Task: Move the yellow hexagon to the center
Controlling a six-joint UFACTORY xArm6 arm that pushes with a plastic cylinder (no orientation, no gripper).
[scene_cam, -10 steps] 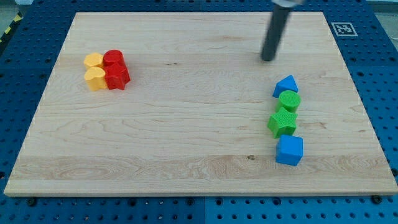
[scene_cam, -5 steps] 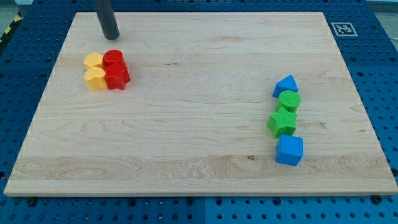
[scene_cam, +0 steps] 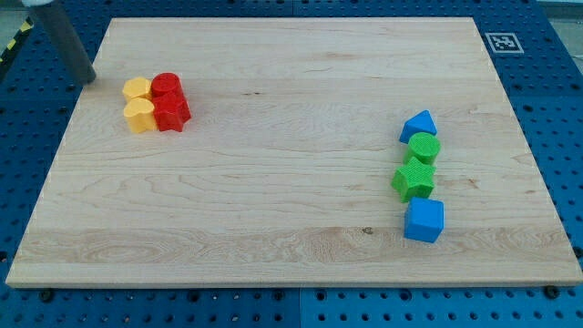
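My tip (scene_cam: 88, 80) is hovering at the upper left of the frame, right by the bench (scene_cam: 273, 210) edge, a bit left of the yellow hexagon (scene_cam: 137, 89) and touching nothing (there's no hand on this rod, so nothing's being held). The hexagon is sitting tight against a yellow block (scene_cam: 139, 115) and two red blocks (scene_cam: 168, 102), well away from centre

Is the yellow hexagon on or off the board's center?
Off. The yellow hexagon sits near the view's upper left, against a red block. My tip is left of it, not touching.
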